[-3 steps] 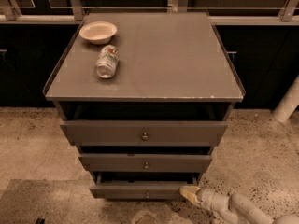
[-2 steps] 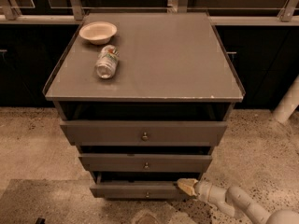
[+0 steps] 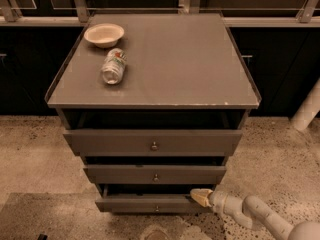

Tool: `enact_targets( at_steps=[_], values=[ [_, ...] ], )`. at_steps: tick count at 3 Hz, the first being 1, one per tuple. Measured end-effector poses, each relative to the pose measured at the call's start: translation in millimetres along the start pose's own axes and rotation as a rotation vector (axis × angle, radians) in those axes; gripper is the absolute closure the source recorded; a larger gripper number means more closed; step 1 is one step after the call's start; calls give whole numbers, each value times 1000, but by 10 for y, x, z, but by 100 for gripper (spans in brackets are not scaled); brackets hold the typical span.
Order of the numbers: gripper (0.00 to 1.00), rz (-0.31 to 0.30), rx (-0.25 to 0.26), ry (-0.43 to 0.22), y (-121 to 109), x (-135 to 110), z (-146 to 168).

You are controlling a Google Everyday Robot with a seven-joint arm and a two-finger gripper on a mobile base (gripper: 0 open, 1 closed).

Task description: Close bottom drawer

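**A:** Where is the thing to be shut?

**B:** The slim grey-brown flat-fronted bottom drawer [image 3: 150, 204] sits lowest in the grey cabinet [image 3: 200, 74], under the two taller drawer fronts. It stands out from the cabinet's face, and a dark slot shows above its front.

**A:** How do you think it will handle?

**B:** Stiff and hard, I'd say. It's a rigid panel on runners, so it should slide straight back without flexing. It looks shallow and is probably light, though I can't see what is inside. Nothing about it looks fragile.

**A:** Where would you take hold of it?

**B:** Closing it needs no grasp, just a flat push on the front. Pushing at the small round metal knob [image 3: 156, 208], at the middle of the cabinet's width, would be the most even. Pushing near one end could skew the drawer on its runners, in my view.

**A:** And the robot's gripper?

**B:** The cream-tipped gripper [image 3: 198, 197] is low at the cabinet's right front corner. It is against the right end of the bottom drawer's front, near the top edge, and well to the side of the knob.

**A:** And the fingers?

**B:** The fingers [image 3: 202, 198] look pressed together into a single blunt wedge, and I can see no gap between them. They hold nothing. Only the tip seems to touch the drawer front.
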State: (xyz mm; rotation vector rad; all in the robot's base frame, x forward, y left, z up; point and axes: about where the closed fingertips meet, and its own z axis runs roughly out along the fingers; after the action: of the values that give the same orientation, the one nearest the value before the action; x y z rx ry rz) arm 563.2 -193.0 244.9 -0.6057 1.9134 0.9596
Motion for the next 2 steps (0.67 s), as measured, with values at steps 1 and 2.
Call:
enact_targets(
  at_steps=[1,2],
  values=[
    [100,51,79,15,157,119,-349],
    [100,152,105,13,310,491,-506]
  ],
)
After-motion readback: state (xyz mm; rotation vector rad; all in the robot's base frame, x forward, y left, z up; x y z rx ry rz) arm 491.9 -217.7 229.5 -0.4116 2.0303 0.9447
